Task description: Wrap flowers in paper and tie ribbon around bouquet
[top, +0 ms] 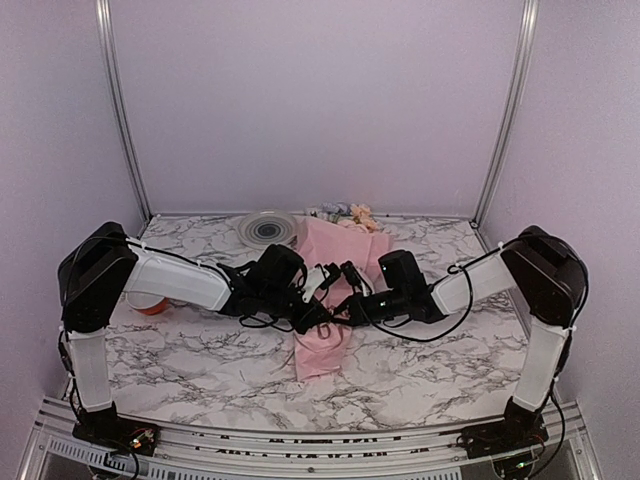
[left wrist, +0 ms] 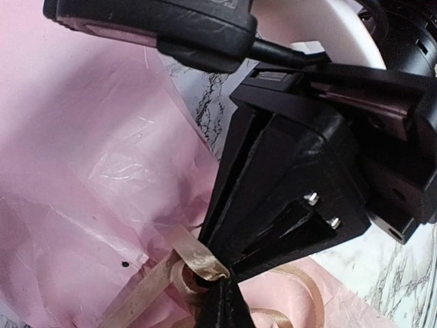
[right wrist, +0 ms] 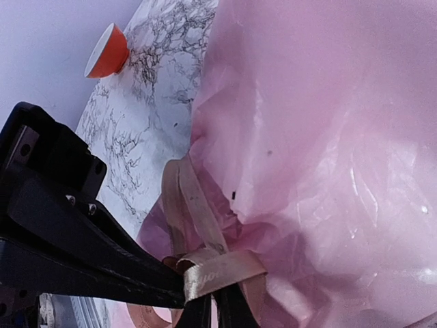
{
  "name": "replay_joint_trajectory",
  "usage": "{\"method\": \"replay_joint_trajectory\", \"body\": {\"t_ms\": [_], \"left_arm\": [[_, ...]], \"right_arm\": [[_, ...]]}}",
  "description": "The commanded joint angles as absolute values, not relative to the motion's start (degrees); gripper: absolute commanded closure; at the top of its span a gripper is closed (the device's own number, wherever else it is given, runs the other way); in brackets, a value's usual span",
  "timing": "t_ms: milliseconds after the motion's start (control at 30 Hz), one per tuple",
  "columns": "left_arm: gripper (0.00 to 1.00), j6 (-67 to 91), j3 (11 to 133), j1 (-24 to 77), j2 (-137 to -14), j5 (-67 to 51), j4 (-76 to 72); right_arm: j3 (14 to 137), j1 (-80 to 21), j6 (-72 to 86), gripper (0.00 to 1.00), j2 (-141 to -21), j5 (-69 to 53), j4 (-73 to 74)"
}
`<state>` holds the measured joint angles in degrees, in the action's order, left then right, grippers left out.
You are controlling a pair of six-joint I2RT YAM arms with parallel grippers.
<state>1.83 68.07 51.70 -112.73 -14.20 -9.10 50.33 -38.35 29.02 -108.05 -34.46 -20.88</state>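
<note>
A: Where does the bouquet (top: 332,255) lie?

B: Flat on the marble table (top: 200,360), between the two arms. Its wide end points away from the arm bases, with the flowers (top: 345,212) showing there. Its narrow end points toward the bases.

A: And the ribbon (right wrist: 220,270)?

B: At the bouquet's narrow waist. It is a tan band lying against the pink paper (right wrist: 328,137), with loose loops curling off just beside it.

A: Where are the claws relative to the bouquet?

B: Both meet tip to tip over that waist. The left gripper (left wrist: 222,304) comes in from the bouquet's left side and the right gripper (right wrist: 214,314) from its right.

A: How does the left one stand?

B: Its fingers are pressed fully together, and the ribbon emerges right at their tips, so it is pinching the ribbon.

A: The right one?

B: Its fingertips are down at the same band of ribbon and nearly together, with only a thin dark slit between them. Whether they grip the ribbon or merely rest against it, I cannot tell.

A: Do the two claws touch each other?

B: Their tips converge at the ribbon, but the views do not show whether they actually touch.

A: Anything else near?

B: An orange bowl (right wrist: 109,51) sits on the table, well apart on the bouquet's left.
</note>
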Motion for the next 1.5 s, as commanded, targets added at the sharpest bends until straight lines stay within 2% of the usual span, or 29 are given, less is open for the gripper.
{"method": "replay_joint_trajectory", "body": {"t_ms": [0, 100, 300, 633, 767, 1067, 1467], "left_arm": [[1.0, 0.7, 68.7, 52.0, -114.2, -13.4, -7.6], [1.0, 0.6, 68.5, 52.0, -114.4, -13.3, -7.7], [1.0, 0.8, 68.4, 52.0, -114.4, -13.1, -8.0], [1.0, 1.1, 68.0, 52.0, -113.7, -12.6, -8.9], [1.0, 1.1, 67.7, 52.0, -113.3, -12.8, -9.0], [1.0, 0.9, 66.0, 51.9, -111.7, -13.6, -11.0], [1.0, 1.1, 65.8, 51.7, -111.4, -14.4, -11.5]], "right_arm": [[49.3, -38.3, 30.4, 0.92, -104.9, -34.2, -18.9], [48.9, -38.3, 30.2, 0.81, -103.6, -34.0, -17.8], [49.5, -38.2, 28.4, 0.8, -102.4, -33.8, -13.5], [49.2, -38.2, 28.1, 0.91, -104.7, -37.5, -14.5], [49.3, -38.2, 28.3, 1.0, -105.3, -37.6, -14.9], [50.4, -38.3, 30.1, 1.0, -107.2, -35.0, -21.5], [51.6, -38.1, 29.8, 1.0, -109.0, -34.5, -22.3]]}}
